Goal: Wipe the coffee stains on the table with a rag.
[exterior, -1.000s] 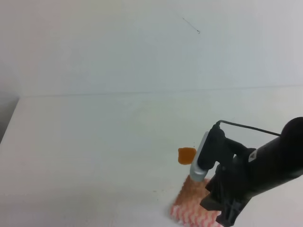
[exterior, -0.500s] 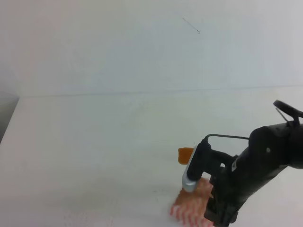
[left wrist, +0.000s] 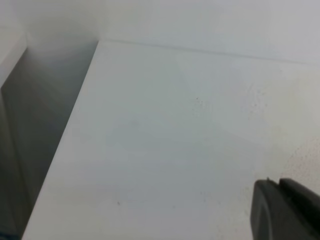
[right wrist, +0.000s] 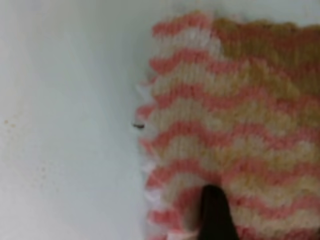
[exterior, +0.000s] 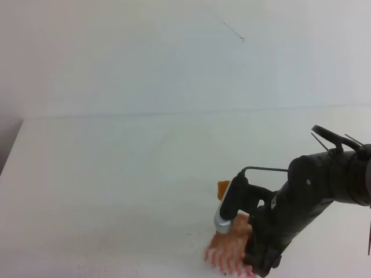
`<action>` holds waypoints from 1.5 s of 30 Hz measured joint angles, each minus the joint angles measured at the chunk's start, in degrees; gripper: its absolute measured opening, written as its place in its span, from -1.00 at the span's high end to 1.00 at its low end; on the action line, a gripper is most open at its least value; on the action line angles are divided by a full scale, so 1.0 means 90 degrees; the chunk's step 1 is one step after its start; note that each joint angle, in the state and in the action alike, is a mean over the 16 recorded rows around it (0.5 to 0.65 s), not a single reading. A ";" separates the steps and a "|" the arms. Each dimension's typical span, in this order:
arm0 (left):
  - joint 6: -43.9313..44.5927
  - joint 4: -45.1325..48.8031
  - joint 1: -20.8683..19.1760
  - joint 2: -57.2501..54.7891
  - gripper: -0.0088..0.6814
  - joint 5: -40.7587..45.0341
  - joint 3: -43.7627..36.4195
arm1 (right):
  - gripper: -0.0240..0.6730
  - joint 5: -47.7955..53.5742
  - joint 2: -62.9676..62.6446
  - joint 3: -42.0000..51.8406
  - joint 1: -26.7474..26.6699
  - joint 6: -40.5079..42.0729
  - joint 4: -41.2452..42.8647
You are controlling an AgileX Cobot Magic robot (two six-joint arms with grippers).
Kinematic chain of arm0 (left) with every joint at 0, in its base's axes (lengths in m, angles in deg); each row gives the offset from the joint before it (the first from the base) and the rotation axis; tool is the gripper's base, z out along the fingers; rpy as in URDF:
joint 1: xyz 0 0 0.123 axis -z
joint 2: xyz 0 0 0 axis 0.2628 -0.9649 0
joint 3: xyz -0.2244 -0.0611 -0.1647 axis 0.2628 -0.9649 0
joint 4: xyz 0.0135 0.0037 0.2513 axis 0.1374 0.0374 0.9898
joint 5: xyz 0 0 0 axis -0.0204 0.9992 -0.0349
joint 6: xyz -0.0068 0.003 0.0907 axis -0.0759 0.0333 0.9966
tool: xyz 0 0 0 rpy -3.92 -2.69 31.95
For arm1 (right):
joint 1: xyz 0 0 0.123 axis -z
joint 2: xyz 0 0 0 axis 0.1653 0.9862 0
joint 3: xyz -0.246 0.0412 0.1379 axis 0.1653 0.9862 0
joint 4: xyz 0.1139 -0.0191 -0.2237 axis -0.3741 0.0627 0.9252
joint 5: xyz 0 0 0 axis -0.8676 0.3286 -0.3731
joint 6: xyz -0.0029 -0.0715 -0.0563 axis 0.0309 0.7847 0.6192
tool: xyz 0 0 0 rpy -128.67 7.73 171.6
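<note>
On the white table [exterior: 116, 174] lies the rag [exterior: 223, 255], pink-red and white wavy stripes with a brownish corner, near the front edge. My right gripper [exterior: 252, 260] presses down on its right part. In the right wrist view the rag [right wrist: 225, 100] fills the right part of the frame, and a single dark fingertip [right wrist: 215, 212] sits in cloth that puckers around it. The orange-brown coffee stain [exterior: 222, 186] shows just beyond the rag, half hidden by the wrist camera housing. Tiny brown specks [right wrist: 7, 121] dot the table left of the rag. My left gripper [left wrist: 280, 210] hovers over bare table [left wrist: 175, 125], its dark fingers side by side.
A pale wall rises behind the table, with a thin dark hairline scratch [exterior: 232, 30] on it. The table's left edge drops into a dark gap [left wrist: 40, 125]. A small dark fleck [right wrist: 139, 126] lies beside the rag's left hem.
My right arm has swung left and lower. The rag has slid slightly left under it, and the wrist housing now covers part of the stain.
</note>
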 joint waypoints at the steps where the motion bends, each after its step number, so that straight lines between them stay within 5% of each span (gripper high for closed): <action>1: 0.0000 0.0000 0.0000 0.0000 0.98 0.0000 0.0000 | -0.08 -0.0011 0.0025 -0.0015 -0.0006 -0.0003 0.0003; 15: 0.0000 0.0000 0.0000 0.0000 0.98 0.0000 0.0000 | 0.82 0.0176 -0.0008 -0.0528 -0.0038 -0.0380 0.0023; 22: 0.0000 0.0000 0.0000 0.0000 0.98 0.0000 0.0000 | 0.84 0.0281 -0.0268 -0.1286 0.0329 -0.0937 0.0126; 35: 0.0000 0.0000 0.0000 0.0000 0.98 0.0000 0.0000 | 0.84 0.0554 0.0200 -0.2031 0.1875 -0.2226 0.0503; 45: 0.0000 0.0000 0.0000 0.0000 0.98 0.0000 0.0000 | 0.84 0.0514 0.1098 -0.2217 0.1682 -0.2501 0.0597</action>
